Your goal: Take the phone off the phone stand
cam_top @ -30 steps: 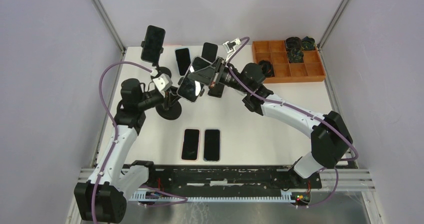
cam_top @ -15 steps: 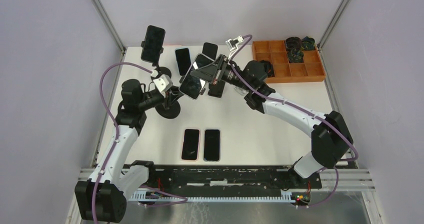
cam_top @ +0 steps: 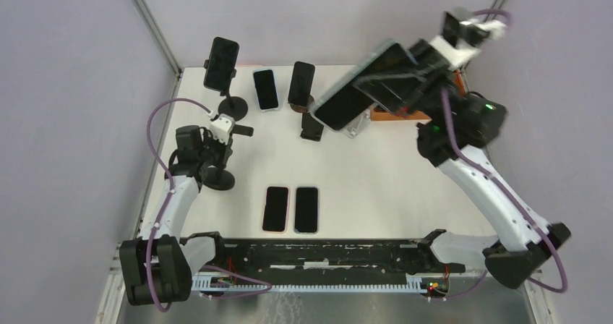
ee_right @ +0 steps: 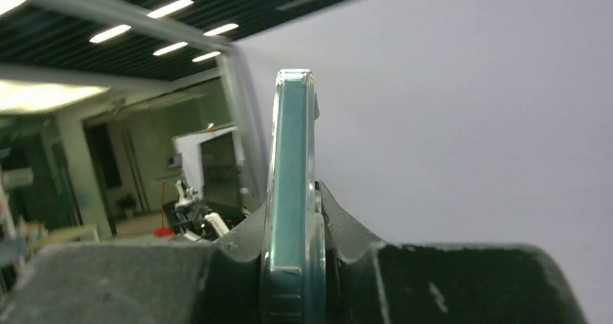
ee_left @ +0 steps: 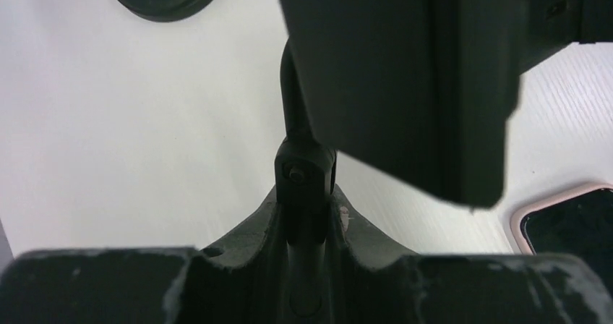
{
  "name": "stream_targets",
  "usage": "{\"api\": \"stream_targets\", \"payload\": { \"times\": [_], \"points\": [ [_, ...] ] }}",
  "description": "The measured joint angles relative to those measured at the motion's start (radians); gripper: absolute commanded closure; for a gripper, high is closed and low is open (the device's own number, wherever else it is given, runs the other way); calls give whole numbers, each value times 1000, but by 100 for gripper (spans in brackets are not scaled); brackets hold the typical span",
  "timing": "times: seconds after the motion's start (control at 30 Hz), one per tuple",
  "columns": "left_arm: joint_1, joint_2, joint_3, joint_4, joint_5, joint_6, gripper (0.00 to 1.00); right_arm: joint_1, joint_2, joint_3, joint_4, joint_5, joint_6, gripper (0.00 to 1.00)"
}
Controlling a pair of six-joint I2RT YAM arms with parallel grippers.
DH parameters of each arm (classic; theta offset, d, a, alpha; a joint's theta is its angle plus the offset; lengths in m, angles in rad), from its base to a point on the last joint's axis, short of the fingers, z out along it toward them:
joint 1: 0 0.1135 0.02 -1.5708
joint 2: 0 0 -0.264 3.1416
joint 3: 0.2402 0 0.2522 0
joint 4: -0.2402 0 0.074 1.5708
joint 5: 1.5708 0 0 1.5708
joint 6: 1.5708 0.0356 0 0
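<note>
The phone (cam_top: 359, 90), dark-screened in a clear case, hangs high over the table's back right, free of the stand, with my right gripper (cam_top: 405, 84) shut on its lower part. The right wrist view shows this phone (ee_right: 291, 186) edge-on, clamped by the right gripper (ee_right: 293, 219). The black phone stand (cam_top: 217, 177) stands at the table's left. My left gripper (cam_top: 215, 152) is shut on its stem. In the left wrist view the stem (ee_left: 304, 176) sits between the left gripper's (ee_left: 305, 219) jaws, and the stand's bare cradle (ee_left: 412, 71) rises above it.
A second stand (cam_top: 233, 108) at the back left carries a phone (cam_top: 221, 63). More phones (cam_top: 265, 89) and a small holder (cam_top: 312, 127) are at the back middle. Two phones (cam_top: 290, 209) lie side by side near the front. An orange tray (cam_top: 390, 118) shows below the raised phone.
My right arm swung up and to the right, carrying the phone off the stand. My left arm drew the stand toward the near left.
</note>
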Motion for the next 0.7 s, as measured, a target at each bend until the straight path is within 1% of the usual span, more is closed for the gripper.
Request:
{"api": "stream_targets", "payload": {
  "times": [0.07,0.13,0.2,0.27,0.37,0.5,0.6,0.7],
  "points": [
    [-8,-16,6,-34,-12,1,98,6,-71,29,82,-27,8,100],
    [-10,-25,14,-73,-9,1,98,8,-119,40,128,-49,0,100],
    [-10,-35,29,-124,12,0,98,5,-140,40,133,-65,-25,100],
    [-10,-43,55,-178,44,-6,98,4,-141,16,83,-89,-71,100],
    [-10,-54,131,-245,106,-31,98,-9,-133,-55,-60,-127,-147,100],
    [-10,-66,251,-288,166,-63,98,-27,-129,-209,-351,-147,-306,100],
    [-10,-66,347,-311,200,-90,98,-36,-144,-390,-561,-142,-433,100],
    [-10,-66,414,-323,244,-123,98,-38,-159,-573,-707,-142,-528,100]
  ]
}}
